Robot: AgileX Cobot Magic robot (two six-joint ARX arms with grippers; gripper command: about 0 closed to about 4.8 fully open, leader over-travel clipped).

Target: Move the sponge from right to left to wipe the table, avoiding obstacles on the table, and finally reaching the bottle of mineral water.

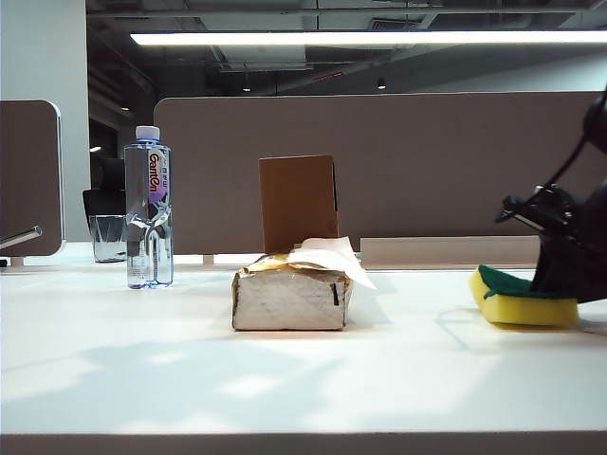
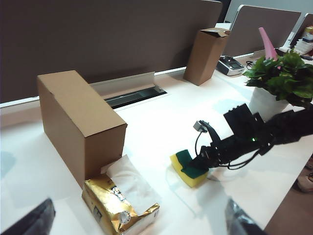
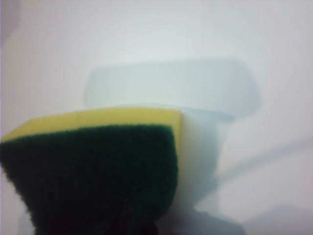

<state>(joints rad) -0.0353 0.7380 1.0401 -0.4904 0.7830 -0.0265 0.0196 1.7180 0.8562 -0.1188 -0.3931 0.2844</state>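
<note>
The yellow sponge (image 1: 522,305) with its dark green top lies at the right of the white table (image 1: 285,379), its left end slightly raised. My right gripper (image 1: 552,282) is shut on the sponge's right end. In the left wrist view the same gripper (image 2: 201,164) holds the sponge (image 2: 186,169); in the right wrist view the sponge (image 3: 98,166) fills the lower left of the picture. The tissue pack (image 1: 290,296) sits mid-table with the upright brown box (image 1: 298,201) behind it. The mineral water bottle (image 1: 149,210) stands at the left. My left gripper (image 2: 137,223) hovers open, high up and back from the tissue pack (image 2: 117,208).
A glass cup (image 1: 107,237) stands behind the bottle. In the left wrist view a second cardboard box (image 2: 205,55), a small device (image 2: 230,65) and a potted plant (image 2: 281,81) stand beyond the sponge. A cable slot (image 2: 134,96) runs along the brown partition (image 1: 427,161).
</note>
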